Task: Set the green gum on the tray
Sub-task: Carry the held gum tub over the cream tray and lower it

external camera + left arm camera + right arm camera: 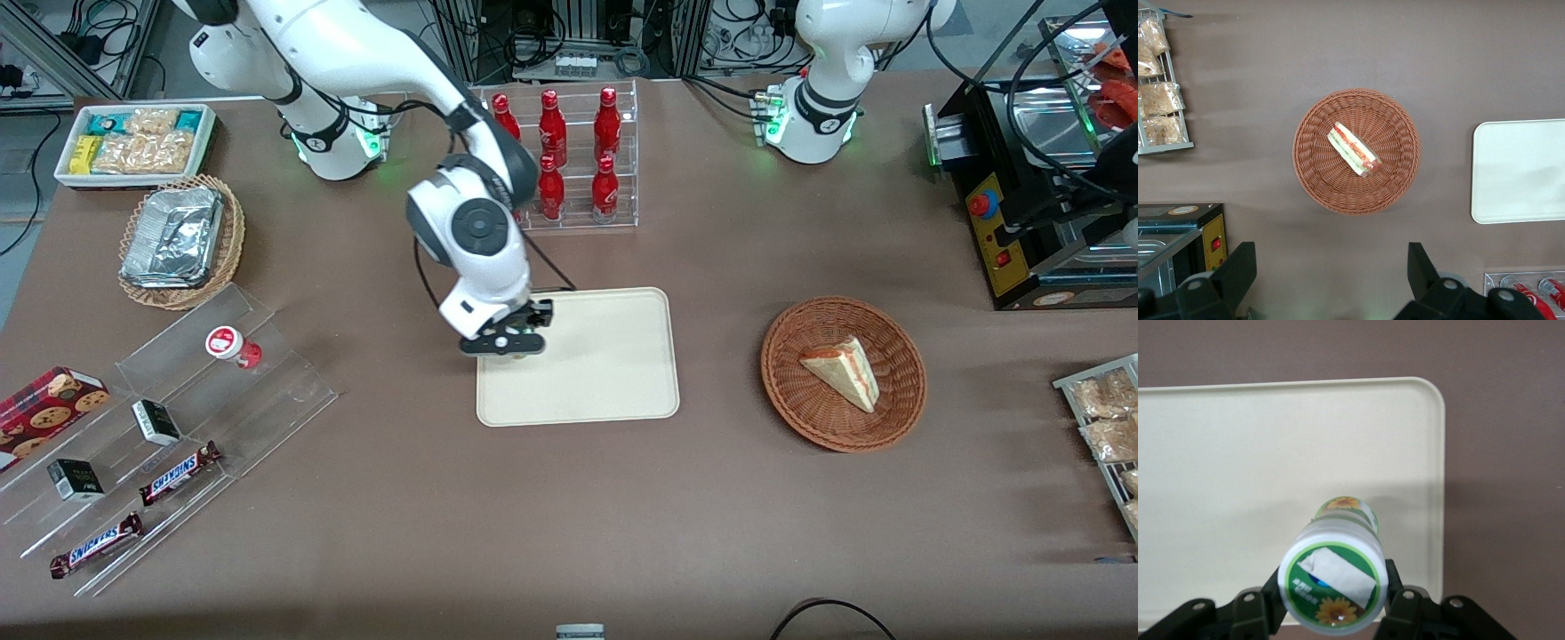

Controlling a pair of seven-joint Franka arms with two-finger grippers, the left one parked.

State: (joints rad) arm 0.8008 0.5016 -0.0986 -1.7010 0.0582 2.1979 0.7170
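The green gum [1335, 577] is a small bottle with a white lid and a green flower label. My right gripper [1333, 600] is shut on it, one black finger on each side of the lid. It hangs well above the cream tray [1238, 467], near the tray's rim. In the front view the gripper [508, 345] is over the tray [605, 356] at its edge toward the working arm's end; the gum is mostly hidden under the hand there. The tray's end also shows in the left wrist view [1521, 170].
A rack of red bottles [569, 160] stands farther from the camera than the tray. A wicker basket with a sandwich [843, 372] lies toward the parked arm's end. A red-lidded gum bottle [233, 347] sits on a clear stand with snack bars. A foil basket [178, 238] and snack bin [133, 142] are nearby.
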